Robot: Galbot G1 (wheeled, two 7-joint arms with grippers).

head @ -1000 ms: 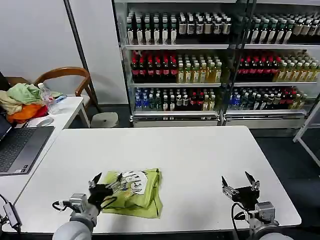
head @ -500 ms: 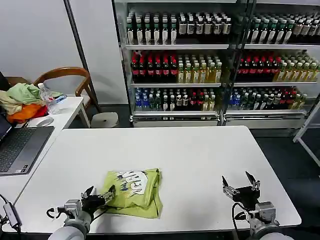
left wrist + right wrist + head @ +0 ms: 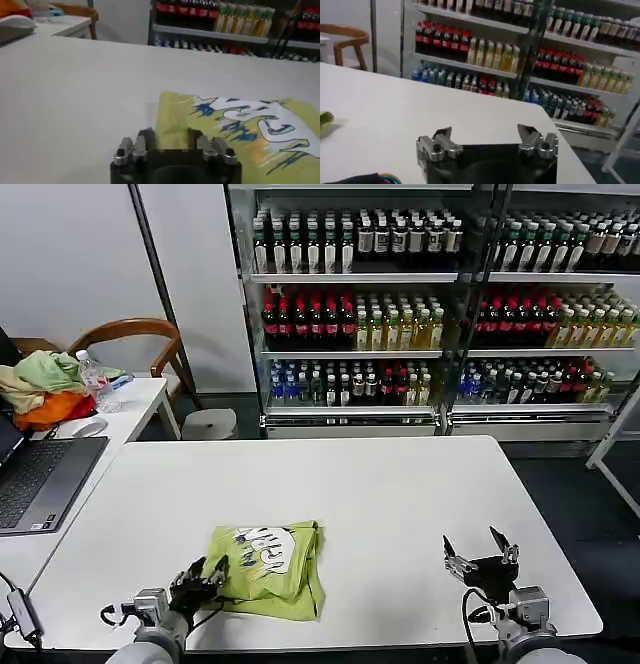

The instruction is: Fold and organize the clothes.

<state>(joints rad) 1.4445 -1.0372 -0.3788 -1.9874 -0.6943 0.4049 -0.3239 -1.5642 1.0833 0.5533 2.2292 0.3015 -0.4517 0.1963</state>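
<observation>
Where the white table (image 3: pixel 400 494) nears its front edge, left of centre, the folded T-shirt (image 3: pixel 268 569) lies flat with its printed graphic up, its long axis running roughly front to back and tilted slightly, its lettering toward the far side. Just off its near-left corner, the left gripper (image 3: pixel 203 581) sits low with fingers parted and grasping nothing. Well apart, near the front-right corner, the right gripper (image 3: pixel 480 549) hovers released, with bare tabletop between and beyond them.
</observation>
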